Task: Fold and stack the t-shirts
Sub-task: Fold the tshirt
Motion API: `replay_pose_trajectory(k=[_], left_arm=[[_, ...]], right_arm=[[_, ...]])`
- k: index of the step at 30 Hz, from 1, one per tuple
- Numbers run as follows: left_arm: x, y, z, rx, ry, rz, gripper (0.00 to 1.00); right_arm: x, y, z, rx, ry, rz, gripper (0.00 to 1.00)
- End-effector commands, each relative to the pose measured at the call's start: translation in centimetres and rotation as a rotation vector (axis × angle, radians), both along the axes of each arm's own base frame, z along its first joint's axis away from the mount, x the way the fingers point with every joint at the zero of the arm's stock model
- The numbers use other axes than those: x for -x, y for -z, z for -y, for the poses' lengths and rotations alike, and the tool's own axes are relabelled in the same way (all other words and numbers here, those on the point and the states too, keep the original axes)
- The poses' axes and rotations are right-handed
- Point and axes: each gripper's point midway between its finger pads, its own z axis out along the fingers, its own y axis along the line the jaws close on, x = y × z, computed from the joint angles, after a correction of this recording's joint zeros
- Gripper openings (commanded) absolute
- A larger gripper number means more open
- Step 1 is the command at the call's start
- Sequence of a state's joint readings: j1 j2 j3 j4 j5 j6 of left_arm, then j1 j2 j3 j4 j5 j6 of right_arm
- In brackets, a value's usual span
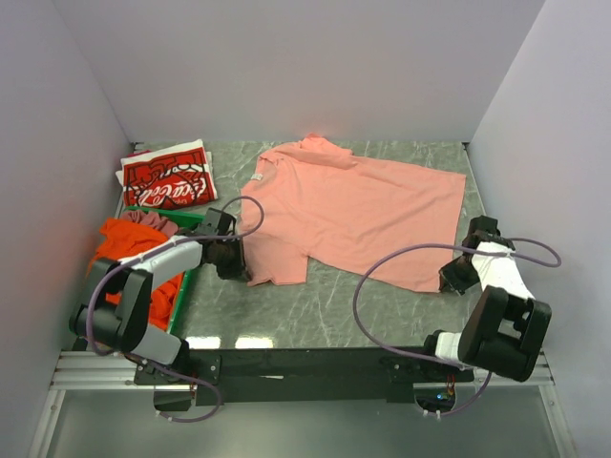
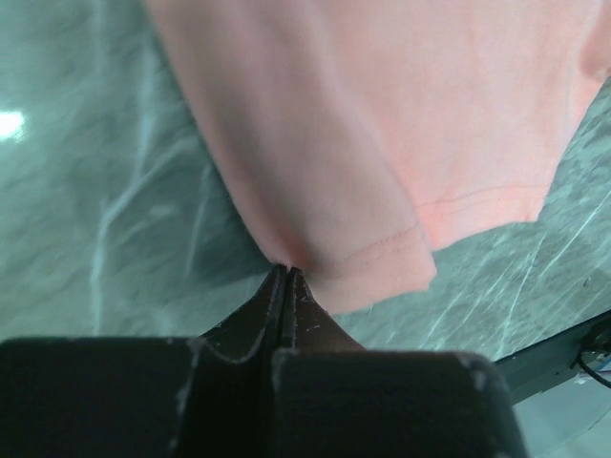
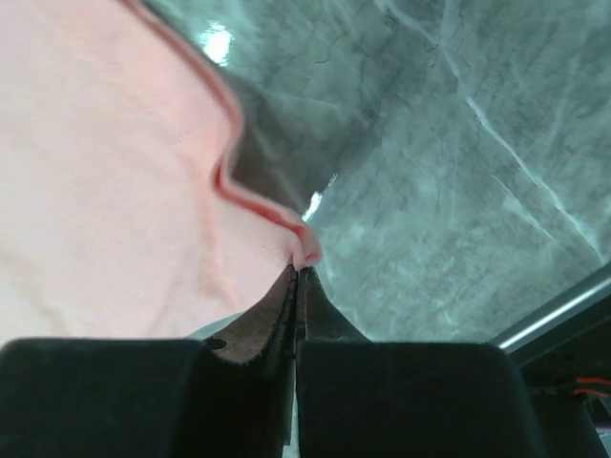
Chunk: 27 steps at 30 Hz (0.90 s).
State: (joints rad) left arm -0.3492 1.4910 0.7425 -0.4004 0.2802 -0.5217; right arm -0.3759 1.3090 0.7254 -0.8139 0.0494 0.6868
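The salmon-pink t-shirt (image 1: 353, 205) lies spread on the marble table, collar toward the left. My left gripper (image 1: 241, 269) is shut on its near-left sleeve edge; in the left wrist view (image 2: 286, 270) the pink cloth (image 2: 382, 124) runs out from the closed tips. My right gripper (image 1: 449, 283) is shut on the shirt's near-right hem corner; the right wrist view (image 3: 299, 270) shows the pinched pink fold (image 3: 115, 191). A folded red Coca-Cola t-shirt (image 1: 170, 181) lies at the back left. An orange t-shirt (image 1: 129, 243) and a mauve t-shirt (image 1: 153, 221) lie bunched in the crate.
The green plastic crate (image 1: 184, 286) stands at the left beside my left arm. White walls close in the table (image 1: 325, 305) on the left, back and right. A black rail (image 1: 315, 363) runs along the near edge.
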Motion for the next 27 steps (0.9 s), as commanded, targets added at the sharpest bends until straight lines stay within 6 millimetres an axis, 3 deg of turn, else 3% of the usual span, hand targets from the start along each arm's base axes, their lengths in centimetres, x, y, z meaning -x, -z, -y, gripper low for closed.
replay_pose_trajectory(k=[1,10,20,27], left_arm=[[0.6,-1.9,-0.9,-0.003,-0.053,0.018,0.0],[0.8,-6.6,-1.6,0.008,-0.089,0.084,0.0],[3.9,-9.8,-3.6,-0.023,-0.154,0.11,0.0],[6.3,-11.9,-4.3,-0.002,-0.182,0.119,0.0]], right_arm=[[-0.2,-3.2,0.7,0.043,0.017,0.043,0.0],[1.2,-5.9,-1.3,0.026,-0.06,0.078,0.0],[2.8,-7.2,-4.2,0.115,-0.19,0.069,0.0],[5.3,-7.4,-4.4,0.149,-0.202,0.073,0.0]])
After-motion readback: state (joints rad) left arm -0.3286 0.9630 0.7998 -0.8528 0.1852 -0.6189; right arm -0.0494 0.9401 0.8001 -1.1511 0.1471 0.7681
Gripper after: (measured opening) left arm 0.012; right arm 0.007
